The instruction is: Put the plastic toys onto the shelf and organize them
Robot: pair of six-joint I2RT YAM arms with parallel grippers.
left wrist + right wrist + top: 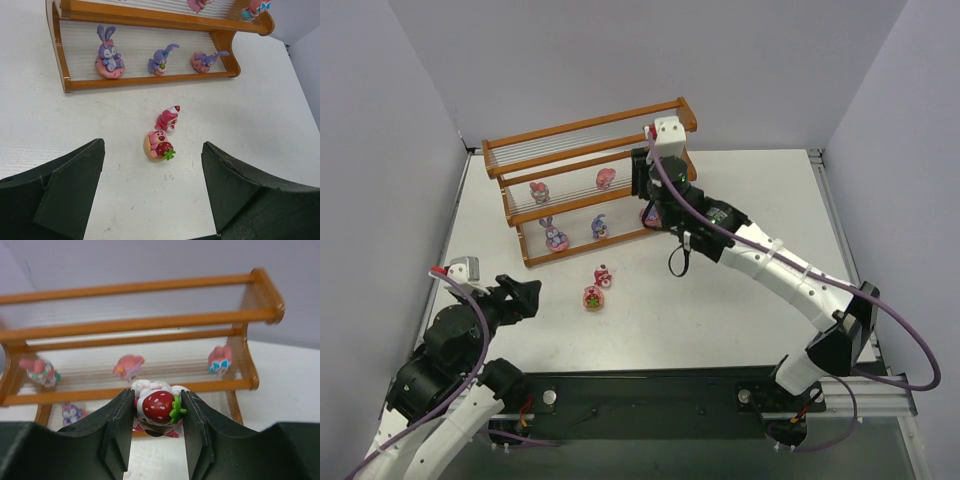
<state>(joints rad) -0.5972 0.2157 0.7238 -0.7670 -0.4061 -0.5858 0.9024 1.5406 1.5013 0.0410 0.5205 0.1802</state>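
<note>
The shelf point(582, 152) is an orange-brown stepped rack at the back of the table, with several plastic toys on its lower two tiers. My right gripper point(158, 405) is shut on a white-and-pink toy with a red strawberry point(159, 407). It holds the toy just in front of the middle tier of the shelf point(150, 322), near its right end point(655, 200). Two toys lie on the table: a pink bear with a strawberry point(159, 145) and a red-and-pink figure point(167, 119). My left gripper point(527, 296) stands open, well above the table, with the bear toy ahead of its fingers point(75, 180).
The bottom tier holds a purple bunny on a pink ring point(109, 54), a small purple bunny point(160, 60) and a tipped pink-and-purple one point(206, 60). Three pink toys point(128, 366) stand on the middle tier. The top tier is bare. Grey walls enclose the table.
</note>
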